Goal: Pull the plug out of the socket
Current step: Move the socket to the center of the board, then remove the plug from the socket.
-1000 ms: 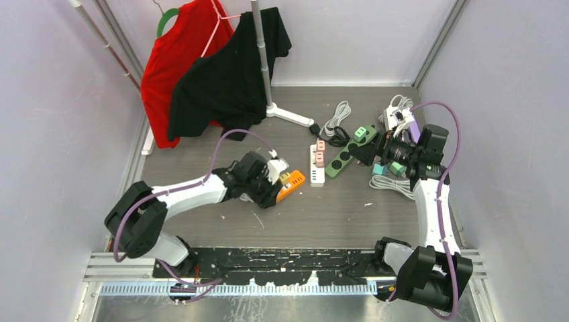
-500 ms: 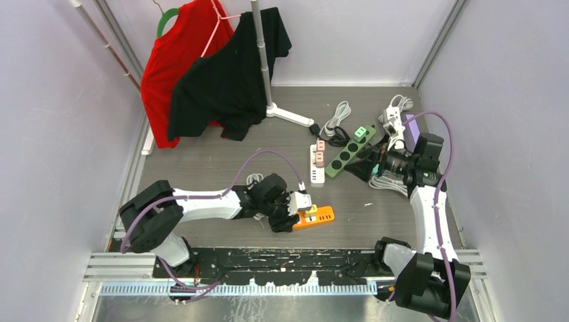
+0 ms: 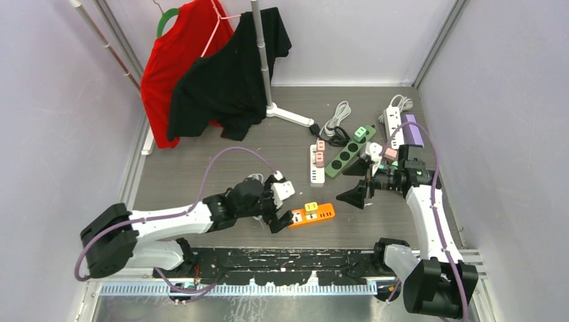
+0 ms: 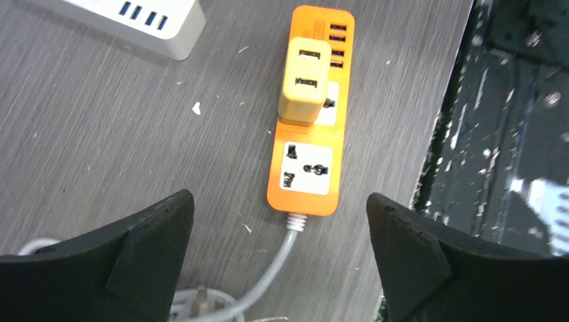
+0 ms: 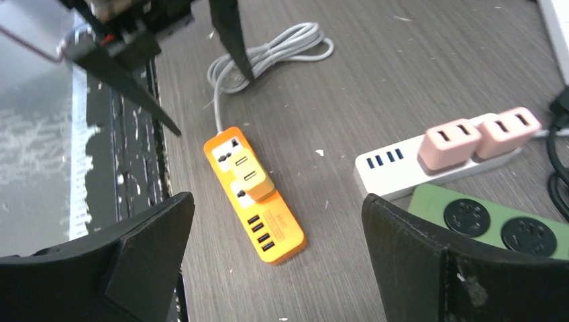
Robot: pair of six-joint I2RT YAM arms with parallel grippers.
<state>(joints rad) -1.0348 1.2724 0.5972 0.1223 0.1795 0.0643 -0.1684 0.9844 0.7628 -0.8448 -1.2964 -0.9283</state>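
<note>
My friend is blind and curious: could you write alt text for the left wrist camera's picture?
An orange power strip lies on a grey table with a yellow USB charger plugged into it. The left claw hangs open above it, touching nothing.

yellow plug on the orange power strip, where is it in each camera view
top external: the yellow plug is low in the picture, just right of centre, between the two arms.
left wrist: the yellow plug is in the upper middle.
right wrist: the yellow plug is left of centre, about halfway down.
Shared landmark: the orange power strip it stands on, visible in all three views.
</note>
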